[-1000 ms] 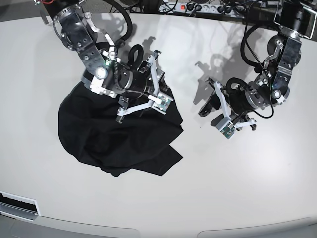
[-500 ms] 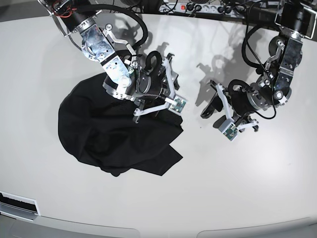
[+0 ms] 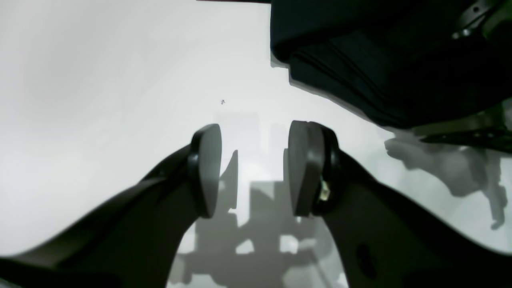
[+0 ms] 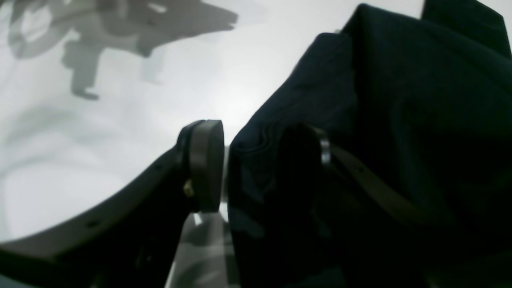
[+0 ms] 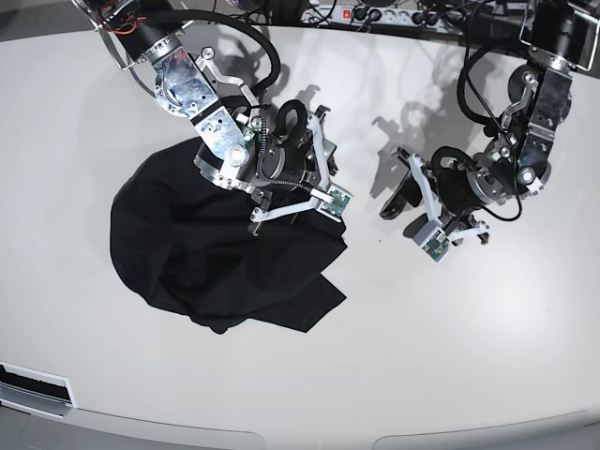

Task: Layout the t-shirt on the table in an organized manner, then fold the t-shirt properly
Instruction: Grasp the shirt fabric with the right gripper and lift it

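Observation:
The black t-shirt [image 5: 216, 253] lies crumpled in a heap on the white table [image 5: 450, 356], left of centre. My right gripper [image 5: 330, 186] hangs over the heap's right edge. In the right wrist view it [image 4: 252, 164] is open, one pad [image 4: 206, 166] above bare table and the other over the t-shirt [image 4: 400, 100], with a folded cloth edge between the jaws. My left gripper [image 5: 398, 220] stands to the right of the shirt over bare table. In its own view it [image 3: 254, 168] is open and empty, the t-shirt [image 3: 380, 60] lying at the upper right.
A power strip with cables [image 5: 375, 14] runs along the far edge of the table. A small grey panel [image 5: 33, 386] sits at the front left, below the table's rounded front edge. Both arms cast shadows between the two grippers.
My right arm has moved a little to the right and down, still over the t-shirt's right edge; most of that came in the first half second. The left arm has barely moved.

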Controlling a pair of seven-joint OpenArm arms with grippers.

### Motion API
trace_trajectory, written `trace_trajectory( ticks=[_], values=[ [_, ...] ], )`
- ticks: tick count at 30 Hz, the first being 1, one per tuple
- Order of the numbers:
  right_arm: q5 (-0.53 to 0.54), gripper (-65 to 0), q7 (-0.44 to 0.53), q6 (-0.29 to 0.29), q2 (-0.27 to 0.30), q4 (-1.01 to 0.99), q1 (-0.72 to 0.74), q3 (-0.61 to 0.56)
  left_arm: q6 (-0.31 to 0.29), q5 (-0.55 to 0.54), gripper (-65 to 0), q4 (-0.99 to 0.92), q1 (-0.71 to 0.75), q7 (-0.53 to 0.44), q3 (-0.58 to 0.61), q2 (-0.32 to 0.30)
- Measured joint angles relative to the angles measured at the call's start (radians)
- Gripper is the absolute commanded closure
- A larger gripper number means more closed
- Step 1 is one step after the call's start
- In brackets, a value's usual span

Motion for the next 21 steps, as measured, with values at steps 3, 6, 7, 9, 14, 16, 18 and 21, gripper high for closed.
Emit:
trace_trajectory(
  ticks=[3,6,7,9,14,16,18,21],
  values=[
    [0.002,-26.9,0.029,-0.045,0.000,-0.064,0.003,0.000,0.000,-0.001,-28.6,0.000,0.001,0.000,0.000,0.000],
    [-0.038,-20.7,0.055,-0.084,0.000,-0.125,0.006,0.000,0.000,0.000,-28.6,0.000,0.001,0.000,-0.002,0.000],
    [-0.059,-18.0,0.052,-0.083,0.000,-0.125,0.008,0.000,0.000,0.000,-28.6,0.000,0.001,0.000,-0.002,0.000],
    [-0.076,-14.4,0.047,-0.083,-0.003,-0.125,0.014,0.000,0.000,0.000,-28.6,0.000,0.000,0.000,-0.002,0.000],
    [-0.024,-17.3,-0.039,-0.006,-0.009,-0.088,0.041,0.000,0.000,0.000,-28.6,0.000,0.001,0.000,-0.002,0.000],
    [0.029,-22.7,-0.045,0.029,-0.012,-0.076,0.052,0.000,0.000,-0.001,-28.6,0.000,0.000,0.000,-0.002,0.001],
    [0.053,-24.3,-0.046,0.034,-0.018,-0.076,0.053,0.000,0.000,0.000,-28.6,0.000,0.001,0.000,-0.002,0.000],
    [0.049,-18.8,-0.046,0.023,-0.019,-0.076,0.050,-0.001,0.000,0.000,-28.6,0.000,0.000,0.000,-0.002,0.000]
  ],
)
